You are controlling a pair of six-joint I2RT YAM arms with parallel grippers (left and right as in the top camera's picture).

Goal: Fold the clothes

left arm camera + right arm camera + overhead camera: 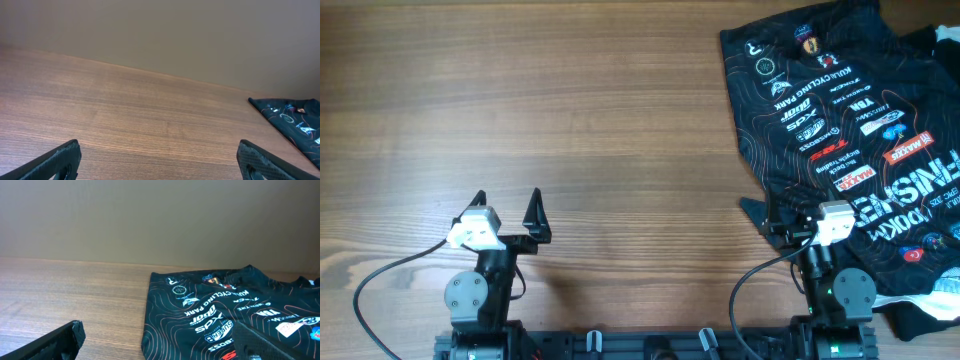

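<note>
The black cycling jersey [845, 120] with many white, red and orange logos and orange contour lines lies spread at the right of the table, running off the right edge of view. It shows in the right wrist view [225, 315] and as a corner in the left wrist view [292, 120]. My right gripper [778, 212] is open and empty, at the jersey's near left edge, its right finger over the fabric [165, 340]. My left gripper [508, 205] is open and empty over bare wood at the near left [160, 162], far from the jersey.
A plain black garment with a pale edge [930, 295] lies at the near right corner, partly under the jersey. Another bit of dark cloth [932, 38] shows at the far right. The wooden table [570, 110] spreads left of the jersey. A beige wall [160, 215] stands behind.
</note>
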